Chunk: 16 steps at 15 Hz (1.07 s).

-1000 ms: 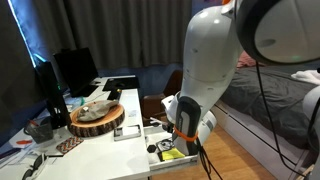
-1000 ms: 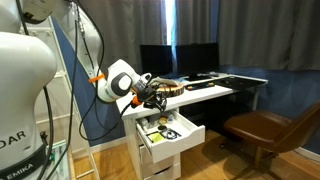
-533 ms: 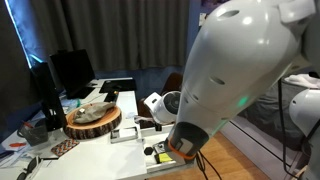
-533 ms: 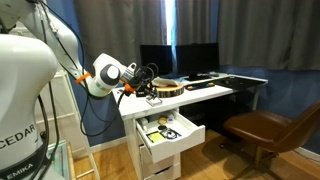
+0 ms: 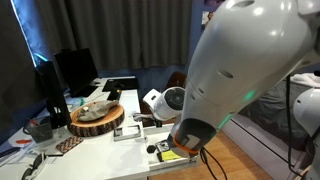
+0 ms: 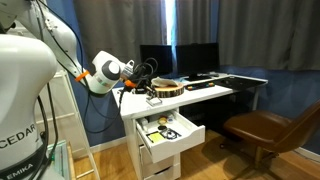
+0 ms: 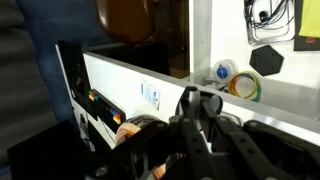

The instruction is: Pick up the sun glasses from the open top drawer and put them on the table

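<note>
My gripper [image 6: 152, 92] hangs at the near end of the white table [image 6: 216, 92], beside the round wooden slab [image 6: 167, 87]. In the wrist view its fingers [image 7: 195, 98] are pressed together on a small black thing with rounded dark lobes, which looks like the sun glasses [image 7: 196, 93]. The open top drawer [image 6: 172, 141] sticks out below the table end, under and to the right of the gripper. It holds a few small dark and yellow items. In an exterior view the big white arm [image 5: 250, 70] hides the gripper.
Monitors [image 6: 185, 58] stand at the table's back. A brown chair [image 6: 258, 128] stands beside the desk. Tape rolls [image 7: 238, 80], a black hexagonal pad [image 7: 268, 58] and cables [image 7: 268, 14] lie in the open drawer. Dark curtains hang behind.
The arm has swung up and away from above the open drawer toward the table's end. The gripper stays shut with the dark thing in it. The drawer contents look unchanged.
</note>
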{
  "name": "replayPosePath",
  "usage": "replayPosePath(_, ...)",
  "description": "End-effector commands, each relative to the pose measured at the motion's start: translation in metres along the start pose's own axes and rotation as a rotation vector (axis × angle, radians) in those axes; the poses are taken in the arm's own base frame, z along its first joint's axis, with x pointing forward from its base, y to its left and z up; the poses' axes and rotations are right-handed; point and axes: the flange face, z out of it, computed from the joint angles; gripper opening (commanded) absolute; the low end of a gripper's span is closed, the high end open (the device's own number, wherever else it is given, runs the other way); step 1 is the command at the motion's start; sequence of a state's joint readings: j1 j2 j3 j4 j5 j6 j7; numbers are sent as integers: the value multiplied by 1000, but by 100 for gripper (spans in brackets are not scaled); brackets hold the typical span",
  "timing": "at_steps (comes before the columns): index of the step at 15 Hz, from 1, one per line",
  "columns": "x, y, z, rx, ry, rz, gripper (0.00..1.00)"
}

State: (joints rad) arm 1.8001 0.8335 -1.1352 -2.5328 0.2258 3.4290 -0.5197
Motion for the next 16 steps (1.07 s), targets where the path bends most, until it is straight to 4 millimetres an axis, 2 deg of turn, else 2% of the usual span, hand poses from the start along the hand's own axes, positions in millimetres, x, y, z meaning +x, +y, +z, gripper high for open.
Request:
replayPosePath(1,0,0,0,1,1,0,14)
replayPosePath(9,0,0,0,1,1,0,14)
replayPosePath(10,0,0,0,1,1,0,3)
replayPosePath(11,-2,0,2,21,11,-18,3)
replayPosePath(16,-5,12,14,35,217,-63,3)
